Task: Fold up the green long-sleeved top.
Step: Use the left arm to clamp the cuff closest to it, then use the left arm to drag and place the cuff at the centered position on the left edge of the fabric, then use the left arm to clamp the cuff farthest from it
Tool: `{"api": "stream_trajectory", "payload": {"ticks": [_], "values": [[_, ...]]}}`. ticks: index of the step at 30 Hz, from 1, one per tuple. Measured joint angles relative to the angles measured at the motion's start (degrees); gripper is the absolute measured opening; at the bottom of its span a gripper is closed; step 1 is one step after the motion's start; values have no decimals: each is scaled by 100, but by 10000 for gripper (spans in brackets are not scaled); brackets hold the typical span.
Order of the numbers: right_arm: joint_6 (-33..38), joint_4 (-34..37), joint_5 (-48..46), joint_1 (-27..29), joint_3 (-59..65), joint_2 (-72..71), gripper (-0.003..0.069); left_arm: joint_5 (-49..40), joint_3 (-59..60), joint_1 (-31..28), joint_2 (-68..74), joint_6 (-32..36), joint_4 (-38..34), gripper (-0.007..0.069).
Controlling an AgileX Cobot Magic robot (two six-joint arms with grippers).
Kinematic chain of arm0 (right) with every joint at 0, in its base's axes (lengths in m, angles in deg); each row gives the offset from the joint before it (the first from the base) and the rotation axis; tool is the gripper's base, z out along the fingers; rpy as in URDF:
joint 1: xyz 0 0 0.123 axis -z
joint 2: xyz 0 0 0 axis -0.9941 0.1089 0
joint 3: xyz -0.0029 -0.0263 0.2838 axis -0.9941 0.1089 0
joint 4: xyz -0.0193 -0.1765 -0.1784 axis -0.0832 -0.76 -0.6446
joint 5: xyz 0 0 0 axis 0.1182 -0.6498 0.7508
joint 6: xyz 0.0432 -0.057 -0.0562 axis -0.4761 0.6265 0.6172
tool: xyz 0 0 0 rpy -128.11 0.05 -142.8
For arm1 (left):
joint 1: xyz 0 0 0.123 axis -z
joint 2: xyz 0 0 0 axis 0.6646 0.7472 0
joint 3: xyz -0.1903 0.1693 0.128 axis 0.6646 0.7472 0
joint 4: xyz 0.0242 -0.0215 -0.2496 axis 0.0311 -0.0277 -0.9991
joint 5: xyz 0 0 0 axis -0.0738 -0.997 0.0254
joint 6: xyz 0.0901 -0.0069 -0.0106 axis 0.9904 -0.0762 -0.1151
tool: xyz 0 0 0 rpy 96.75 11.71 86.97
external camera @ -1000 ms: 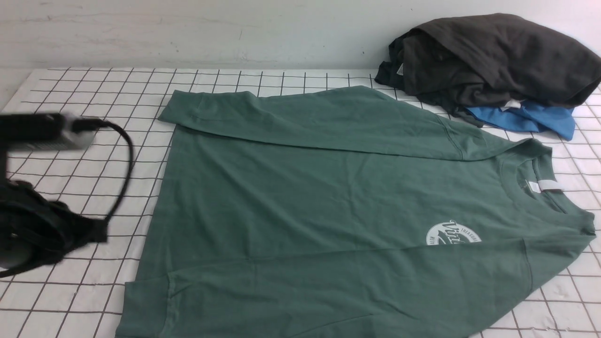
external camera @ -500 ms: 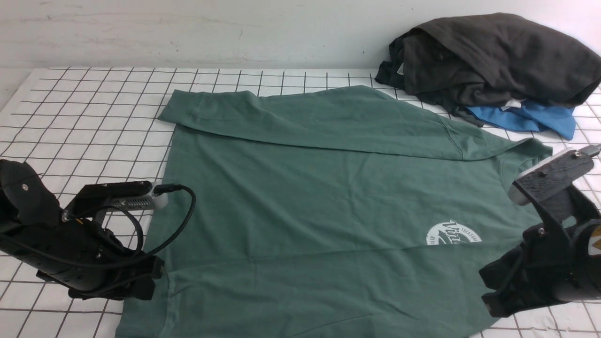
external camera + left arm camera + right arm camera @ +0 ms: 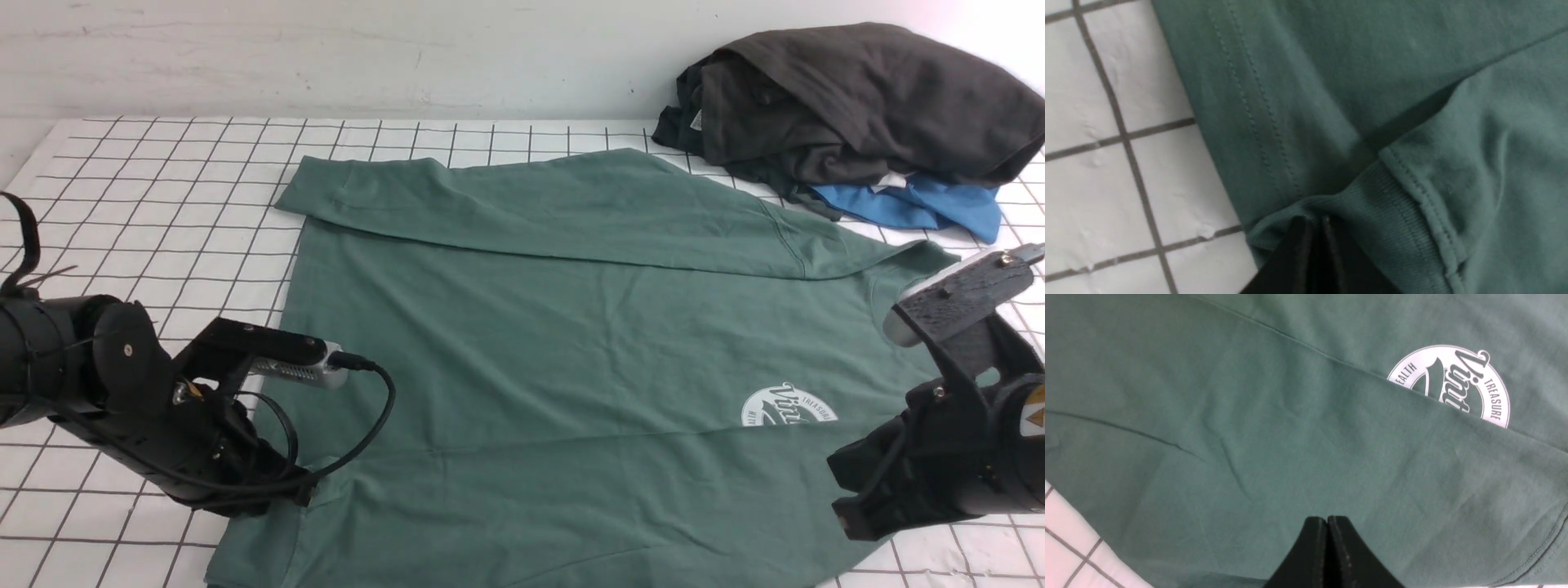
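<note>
White cloth (image 3: 163,180) ruled in a dark grid covered the table, with a pale wall (image 3: 326,49) behind it. At the near left corner of the garment we saw the left gripper (image 3: 1311,221) with its fingers (image 3: 1295,253) pressed together. The edge of the ribbed cuff (image 3: 1384,220) was gathered between their tips, where the near sleeve lay over the double-stitched hem. The right gripper (image 3: 1327,519) also had its fingers (image 3: 1310,551) closed flat against each other. Its tips were above the sleeve cloth on the nearer side of the white round logo (image 3: 1453,386); no fabric was caught there.

Outward from both, the green long-sleeved top (image 3: 571,351) lay spread flat, neck toward the right and hem toward the left. Each sleeve was folded across the body, and the near one covered the lower part of the logo. Its near edge ran out of the front view.

Left of the hem, bare grid ran wide to the table's edge, and a narrower bare band lay between the far sleeve and the wall. The far right corner was crowded — a dark charcoal garment pile (image 3: 857,98) sat there over a bright blue garment (image 3: 922,208), just beside the top's far shoulder.
</note>
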Motion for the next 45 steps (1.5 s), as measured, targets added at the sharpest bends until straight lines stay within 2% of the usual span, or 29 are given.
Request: {"api": "stream_trajectory", "payload": {"ticks": [5,10,15,20,23,28,30,32,33,36,40,45], "values": [[5,9,61,0,0,0,-10,-462,-814,53,-739,-216,512,-5],[11,9,132,0,0,0,-10,-392,-1651,53,-908,-232,936,-7],[16,9,198,0,0,0,-10,-33,-2411,53,-199,-363,1479,-7],[29,9,209,0,0,0,-10,-12,-3108,-40,978,-624,1702,-3],[29,9,209,0,0,0,-10,-121,-3844,-137,1820,-844,1758,65],[29,15,209,0,0,0,-10,-617,-5223,-241,2622,-1107,1758,291],[29,17,209,0,0,0,-10,-740,-5947,-313,3002,-1304,1753,359],[29,21,209,0,0,0,-10,-787,-6326,-360,3218,-1426,1753,381],[29,46,203,0,0,0,-10,-804,-6978,-447,3642,-1700,1753,403],[29,62,185,0,0,0,-10,-815,-7739,-590,4277,-2066,1759,416],[31,85,162,0,0,0,-10,-835,-8749,-711,5186,-2198,1777,416],[43,184,162,0,0,0,-10,-829,-9366,-717,5892,-2221,1769,393]]}}
